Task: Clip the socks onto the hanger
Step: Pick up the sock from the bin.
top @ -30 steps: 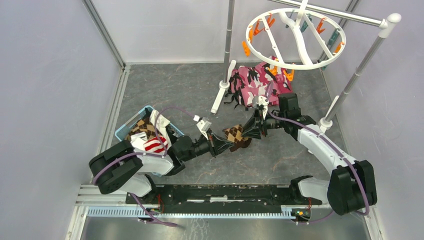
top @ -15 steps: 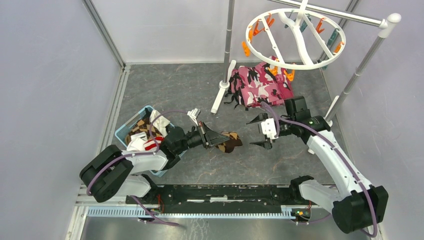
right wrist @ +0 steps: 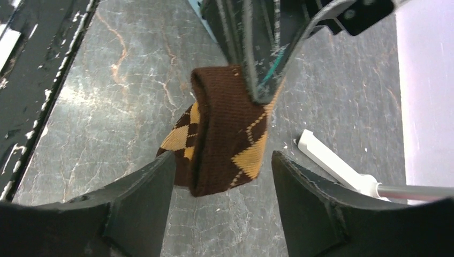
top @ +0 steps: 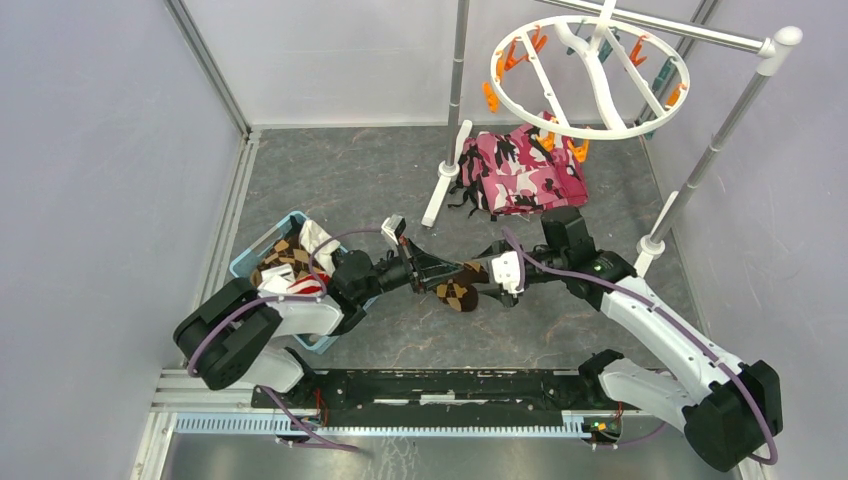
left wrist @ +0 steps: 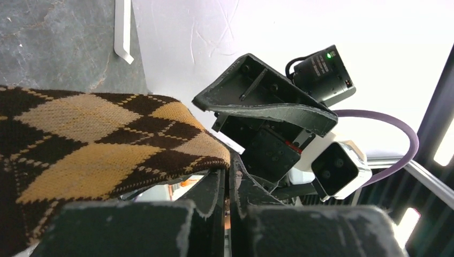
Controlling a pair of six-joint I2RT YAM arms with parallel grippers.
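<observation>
A brown-and-tan argyle sock (top: 458, 295) hangs over the grey floor, with my left gripper (top: 447, 277) shut on its upper edge. The left wrist view shows the sock (left wrist: 91, 144) draped left of the closed jaws (left wrist: 229, 182). My right gripper (top: 487, 272) faces it from the right, open; in its own view the sock (right wrist: 225, 134) dangles between and just beyond the spread fingertips (right wrist: 223, 159), untouched, pinched above by the left fingers (right wrist: 257, 48). More socks (top: 290, 262) lie in the blue basket (top: 262, 240). The round white hanger (top: 590, 75) with orange and teal pins hangs far right.
A pink camouflage cloth (top: 520, 170) lies on the floor under the hanger. The silver rail's poles (top: 715, 135) stand at the right and back, and a white foot bar (top: 440, 190) lies near the middle, also seen as a white bar (right wrist: 332, 163) close to my right fingers.
The right gripper let go of the sock, opened and pulled back right, then returned so its open jaws flank the sock. The left gripper kept hold, and the sock now hangs higher.
</observation>
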